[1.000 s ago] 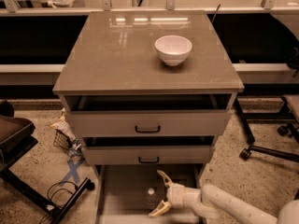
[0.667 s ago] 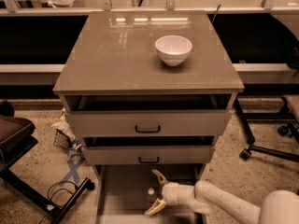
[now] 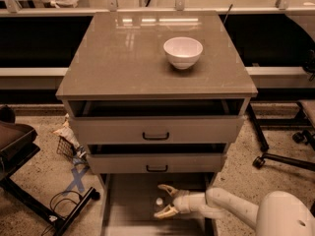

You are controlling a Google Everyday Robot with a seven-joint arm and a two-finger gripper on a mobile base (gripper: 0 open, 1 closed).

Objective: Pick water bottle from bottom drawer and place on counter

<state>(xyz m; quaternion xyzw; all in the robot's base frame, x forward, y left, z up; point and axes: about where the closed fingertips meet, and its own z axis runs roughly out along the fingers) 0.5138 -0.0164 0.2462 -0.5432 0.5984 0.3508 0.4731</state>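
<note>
The bottom drawer (image 3: 129, 206) is pulled out, its flat floor showing below the two upper drawers. The water bottle (image 3: 159, 200) stands in it; only its white cap shows clearly, the clear body is hard to make out. My gripper (image 3: 162, 201) reaches in from the right, low inside the drawer, open, with one finger on each side of the cap. I cannot tell whether the fingers touch the bottle. The counter (image 3: 123, 58) above is glossy grey-brown.
A white bowl (image 3: 182, 52) stands on the counter, right of centre. The two upper drawers (image 3: 155, 130) are slightly open. A dark chair base (image 3: 29, 181) and cables lie on the floor at left, another chair base (image 3: 275, 156) at right.
My gripper has moved left and a little deeper into the bottom drawer, so its open fingers now flank the bottle's cap. Nothing else has moved.
</note>
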